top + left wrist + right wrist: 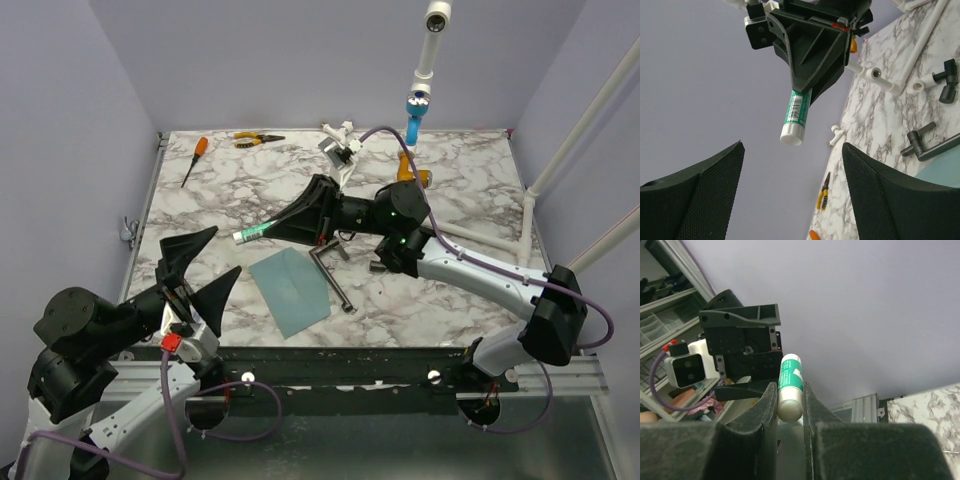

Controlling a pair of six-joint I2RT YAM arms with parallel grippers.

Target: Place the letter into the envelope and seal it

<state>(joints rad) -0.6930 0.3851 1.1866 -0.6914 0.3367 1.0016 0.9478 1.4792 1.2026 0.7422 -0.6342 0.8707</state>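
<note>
The teal envelope [290,288] lies flat on the marble table, near its front edge, between the two arms. The letter is not in view. My right gripper [285,226] hovers above the table just behind the envelope, shut on a green glue stick [255,233] that points left toward my left arm. In the right wrist view the fingers [767,405] press both sides of the glue stick [790,377]. My left gripper [205,268] is open at the front left, with nothing between its jaws. From the left wrist view the glue stick [797,112] hangs from the right gripper [812,55], white end nearest.
Black T-handle tools [330,270] lie right of the envelope. An orange screwdriver [193,160] and yellow pliers [258,140] are at the back left. White pipes [490,245] cross the right side, and a blue-and-white fixture [417,105] stands at the back.
</note>
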